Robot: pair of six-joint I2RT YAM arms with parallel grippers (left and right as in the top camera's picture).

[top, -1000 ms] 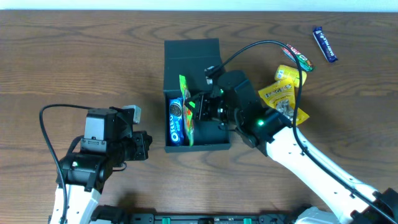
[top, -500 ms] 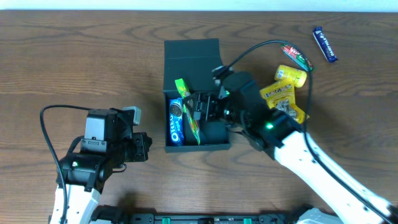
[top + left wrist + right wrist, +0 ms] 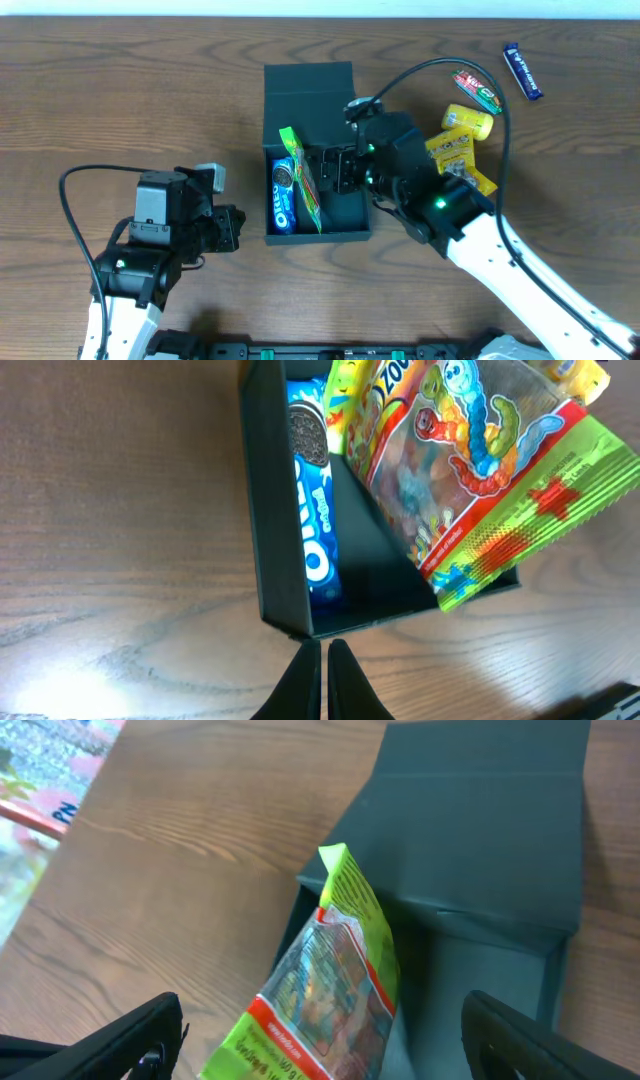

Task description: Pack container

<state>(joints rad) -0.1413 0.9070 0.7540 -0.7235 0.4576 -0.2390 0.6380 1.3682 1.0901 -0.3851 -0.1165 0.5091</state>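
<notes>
Centrally on the wooden table [image 3: 120, 80] sits the open dark container [image 3: 310, 95], its lid flap folded back. Inside, a blue Oreo packet [image 3: 282, 195] lies along the wall nearest the left arm, and a green gummy-worm bag [image 3: 303, 182] leans beside it. The right gripper [image 3: 338, 175] hovers over the box, fingers spread wide and empty. The left gripper [image 3: 322, 675] is near the container, fingers pressed together.

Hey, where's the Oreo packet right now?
In the overhead view the Oreo packet lies inside the container, along its left wall, with the green gummy bag leaning just to its right.
</notes>
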